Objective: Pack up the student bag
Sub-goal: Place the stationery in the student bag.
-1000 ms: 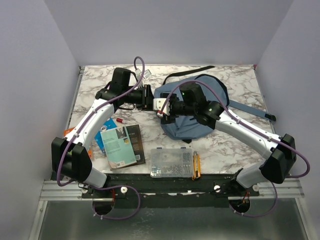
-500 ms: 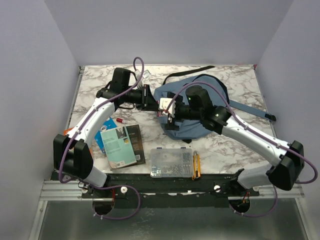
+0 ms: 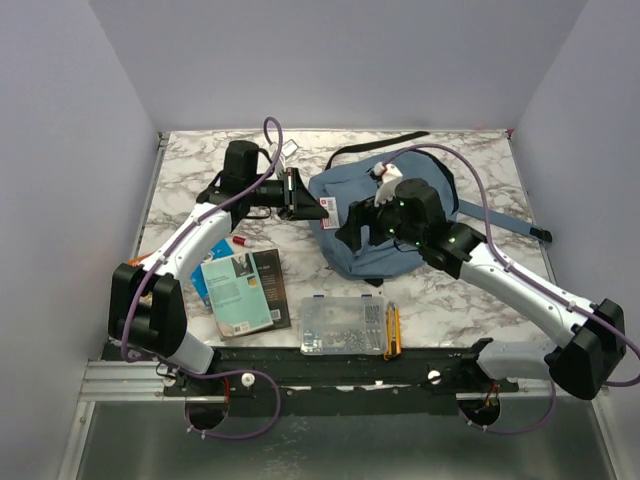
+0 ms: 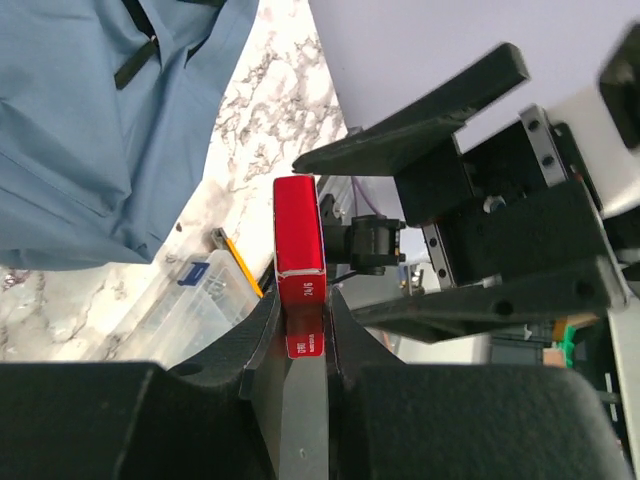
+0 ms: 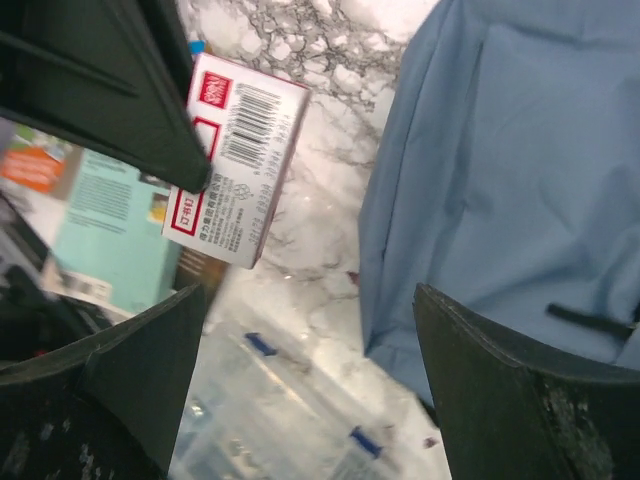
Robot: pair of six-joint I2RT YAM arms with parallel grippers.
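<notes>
Toward the far right of the marble worktop (image 3: 190,165) lies the blue-grey bag (image 3: 372,262), its straps trailing off behind and to the right. Just beside its left edge the left jaws pinch a small red-and-white box (image 4: 299,235). Facing that box, the right jaws stand wide and hold nothing. Nearer the arms lie a book (image 3: 240,292) and a clear parts case (image 3: 342,325).
</notes>
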